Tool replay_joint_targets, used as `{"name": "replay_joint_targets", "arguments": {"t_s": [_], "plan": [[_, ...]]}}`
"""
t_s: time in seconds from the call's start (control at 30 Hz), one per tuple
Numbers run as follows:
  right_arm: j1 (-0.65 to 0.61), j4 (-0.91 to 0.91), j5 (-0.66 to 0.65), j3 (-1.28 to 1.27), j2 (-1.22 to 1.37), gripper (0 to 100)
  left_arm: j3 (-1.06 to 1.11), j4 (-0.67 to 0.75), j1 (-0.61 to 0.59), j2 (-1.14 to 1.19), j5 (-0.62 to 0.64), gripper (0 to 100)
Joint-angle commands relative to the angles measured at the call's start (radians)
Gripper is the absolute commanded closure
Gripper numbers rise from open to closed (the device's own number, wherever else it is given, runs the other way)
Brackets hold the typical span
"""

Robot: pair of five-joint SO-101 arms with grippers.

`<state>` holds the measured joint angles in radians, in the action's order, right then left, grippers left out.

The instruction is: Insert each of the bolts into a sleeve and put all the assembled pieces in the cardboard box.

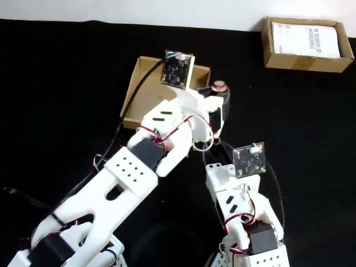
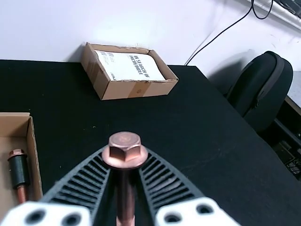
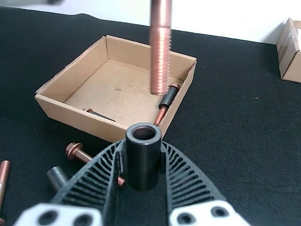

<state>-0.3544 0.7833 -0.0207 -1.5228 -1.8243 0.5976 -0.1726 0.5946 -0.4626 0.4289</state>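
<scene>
One bolt (image 2: 124, 149) hangs threads-down from the left gripper (image 2: 123, 160), clamped just under its head, above the sleeve (image 3: 143, 165) that the right gripper (image 3: 142, 146) pinches upright, bore up, but not yet lined up to drop straight in. Tip's not in yet; two finished pieces lie in the box (image 3: 70, 84).
</scene>
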Motion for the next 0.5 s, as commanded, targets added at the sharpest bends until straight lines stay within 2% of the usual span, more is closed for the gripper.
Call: {"name": "replay_joint_targets", "arguments": {"t_s": [0.0,0.47], "plan": [[0.012,-0.018,0.006,0.059,-0.002,99.1,0.018,0.023,0.004,-0.081,-0.003,99],[0.012,-0.018,0.005,0.065,-0.002,99.1,0.056,0.025,0.005,-0.093,0.002,99]]}}
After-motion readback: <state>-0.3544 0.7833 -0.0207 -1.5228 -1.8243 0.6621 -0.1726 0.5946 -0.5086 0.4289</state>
